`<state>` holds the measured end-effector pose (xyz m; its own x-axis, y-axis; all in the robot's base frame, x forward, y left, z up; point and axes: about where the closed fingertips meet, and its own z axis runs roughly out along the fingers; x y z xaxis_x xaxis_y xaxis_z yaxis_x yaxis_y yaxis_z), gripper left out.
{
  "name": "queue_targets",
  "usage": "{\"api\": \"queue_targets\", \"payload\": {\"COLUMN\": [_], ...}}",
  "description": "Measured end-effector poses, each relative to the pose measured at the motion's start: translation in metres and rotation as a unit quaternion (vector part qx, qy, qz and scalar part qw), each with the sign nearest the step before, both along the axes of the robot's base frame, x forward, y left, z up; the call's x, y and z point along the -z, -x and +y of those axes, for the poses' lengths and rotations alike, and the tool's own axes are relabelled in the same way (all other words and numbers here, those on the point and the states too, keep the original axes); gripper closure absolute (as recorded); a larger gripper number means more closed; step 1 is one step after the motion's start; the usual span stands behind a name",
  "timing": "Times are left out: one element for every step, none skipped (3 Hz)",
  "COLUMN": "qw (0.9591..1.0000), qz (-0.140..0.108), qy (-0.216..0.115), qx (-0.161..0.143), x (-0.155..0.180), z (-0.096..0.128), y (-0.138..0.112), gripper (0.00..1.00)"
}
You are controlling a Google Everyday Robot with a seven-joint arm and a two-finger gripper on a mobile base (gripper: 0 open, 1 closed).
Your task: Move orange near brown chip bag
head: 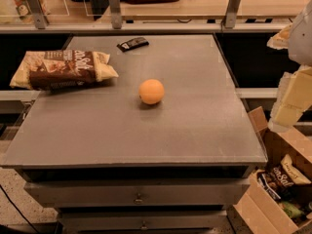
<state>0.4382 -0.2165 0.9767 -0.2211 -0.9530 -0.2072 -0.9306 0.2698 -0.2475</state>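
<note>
Tabletop (195,130): orange (151,91), brown chip bag (63,69) — tool (287,106) at right above snack-filled box (251,213)

orange (151,91): plain orange, no markings. brown chip bag (63,69): dark brown middle, cream ends, white script lettering. bench (146,130): flat grey top, grey drawer fronts. wrapped bar (132,44): black. gripper (287,105), at the right edge beside the bench: cream-white. cardboard box (257,122): tan, with a brown-and-cream snack bag (280,177) inside.
</note>
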Motion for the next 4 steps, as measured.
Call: {"api": "queue_targets", "payload": {"qw": [0.9998, 0.9998, 0.9981, 0.9882], "qz": [0.003, 0.003, -0.002, -0.011], "qy": [-0.011, -0.012, -0.057, -0.144], "qx": [-0.013, -0.013, -0.022, -0.051], "x": [0.005, 0.005, 0.024, 0.061], "z": [0.007, 0.007, 0.016, 0.037], "y": [-0.004, -0.004, -0.014, -0.039], "gripper": [0.00, 0.00, 0.00, 0.00]}}
